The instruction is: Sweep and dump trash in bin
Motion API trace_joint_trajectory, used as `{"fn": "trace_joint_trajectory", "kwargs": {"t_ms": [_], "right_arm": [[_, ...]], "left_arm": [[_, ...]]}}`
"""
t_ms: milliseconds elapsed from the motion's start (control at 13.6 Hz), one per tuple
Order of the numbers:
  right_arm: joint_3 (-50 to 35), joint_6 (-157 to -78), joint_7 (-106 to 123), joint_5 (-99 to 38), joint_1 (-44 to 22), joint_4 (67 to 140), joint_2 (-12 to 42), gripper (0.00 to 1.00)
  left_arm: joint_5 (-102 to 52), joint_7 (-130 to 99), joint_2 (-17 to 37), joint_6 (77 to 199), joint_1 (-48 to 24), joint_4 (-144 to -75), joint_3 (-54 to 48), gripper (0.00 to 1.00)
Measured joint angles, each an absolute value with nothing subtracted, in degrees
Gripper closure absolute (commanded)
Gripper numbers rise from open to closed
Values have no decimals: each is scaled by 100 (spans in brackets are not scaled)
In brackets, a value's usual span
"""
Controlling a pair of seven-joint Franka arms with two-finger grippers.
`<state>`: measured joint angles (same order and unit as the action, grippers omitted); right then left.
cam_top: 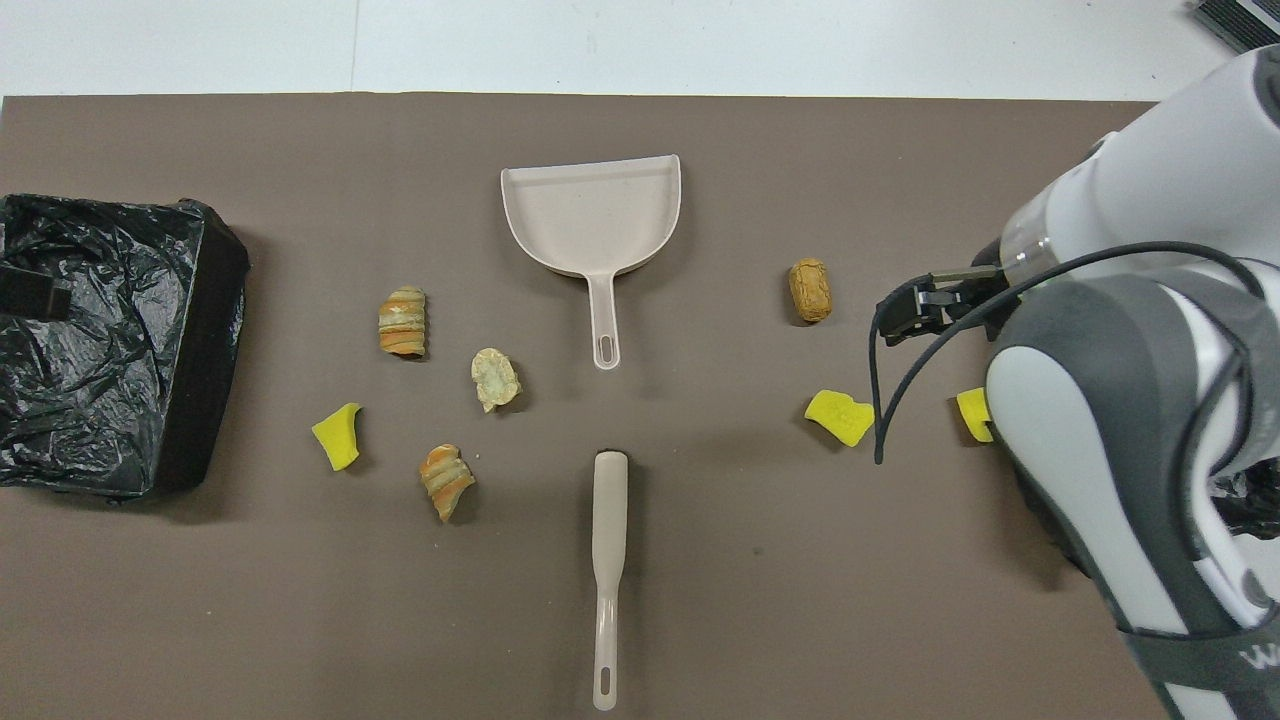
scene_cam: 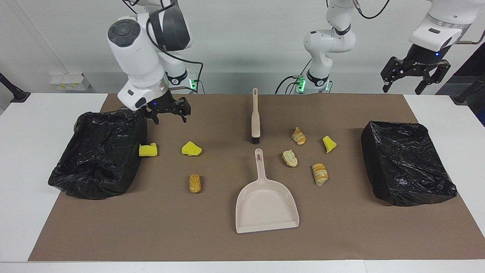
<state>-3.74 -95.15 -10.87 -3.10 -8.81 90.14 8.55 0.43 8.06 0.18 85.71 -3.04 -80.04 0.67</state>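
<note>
1. The right hand (scene_cam: 169, 111) hangs open and empty over the brown mat (scene_cam: 212, 242), just beside the black-bagged bin (scene_cam: 98, 159) at the right arm's end of the worktop (scene_cam: 30, 151).
2. The left hand (scene_cam: 415, 76) waits raised at the left arm's end of the worktop, open and holding nothing.
3. The trash lies in two groups on the mat, none of it in a bin.
4. Toward the right arm's end: a yellow sponge piece (scene_cam: 147, 149) touching the bin's side, a second yellow sponge piece (scene_cam: 191, 148) beside it, and a tan pastry piece (scene_cam: 195, 183) farther from the robots.
5. Toward the left arm's end: a striped pastry piece (scene_cam: 298, 135), a pale pastry piece (scene_cam: 290, 158), a third striped pastry piece (scene_cam: 320, 174) and a small yellow sponge chunk (scene_cam: 329, 144).
6. The brush (scene_cam: 255, 117) lies mid-mat, bristles toward the dustpan (scene_cam: 265, 201), which lies farther from the robots, handle toward the brush.
7. A second black-bagged bin (scene_cam: 407, 167) sits at the left arm's end.
</note>
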Motion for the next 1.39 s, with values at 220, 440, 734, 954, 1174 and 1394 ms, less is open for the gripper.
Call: {"fn": "trace_joint_trajectory", "kwargs": {"t_ms": [220, 440, 734, 954, 1174, 1394], "right_arm": [[-381, -9860, -1641, -325, -1246, 9010, 1002, 0], [-387, -10269, -2224, -327, -1611, 9010, 1172, 0], [-395, -10652, -2872, -330, -2015, 9009, 1426, 0], [-398, -10900, -3309, -331, -2300, 9007, 1569, 0], [-401, -11110, -3717, -332, -2599, 9007, 1707, 0], [-401, -11166, -3999, -331, -2875, 9002, 1952, 0]], "left_arm": [[43, 807, 18, 8559, -305, -8004, 61, 0], [42, 804, 14, 8463, -355, -8006, 10, 0], [24, 750, -322, 8310, -435, -8525, -447, 0], [-75, 36, -1197, 8510, -927, -9828, -782, 0], [-107, -828, -2030, 8981, -2005, -11337, -850, 0], [-116, -1763, -2384, 9846, -3029, -12616, -867, 0]]}}
